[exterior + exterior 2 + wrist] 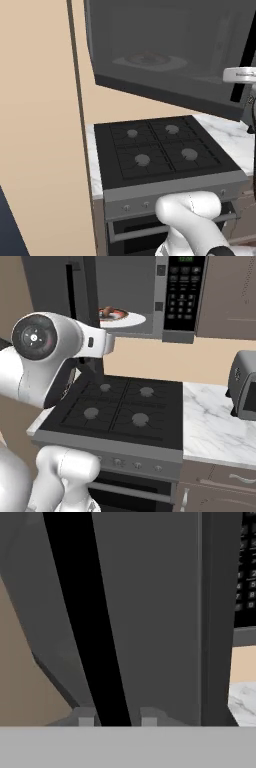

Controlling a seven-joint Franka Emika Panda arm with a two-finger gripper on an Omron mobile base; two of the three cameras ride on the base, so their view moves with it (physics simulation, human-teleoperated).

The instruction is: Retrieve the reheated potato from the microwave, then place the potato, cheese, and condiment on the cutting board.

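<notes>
Gripper [117, 719] fingertips straddle the open microwave [150, 612] door's black handle.

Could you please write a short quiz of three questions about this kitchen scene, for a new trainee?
1. True or false: the microwave door is closed.
2. What stands on the counter to the right of the stove? A) a kettle B) a toaster oven C) a blender
3. Fill the gap: the stove has ___ burners.

Key
1. False. The door is swung open, and the plate with food shows inside.
2. B, the toaster oven.
3. Four.

In the hand view, the gripper has one finger on each side of the black door handle.
</notes>
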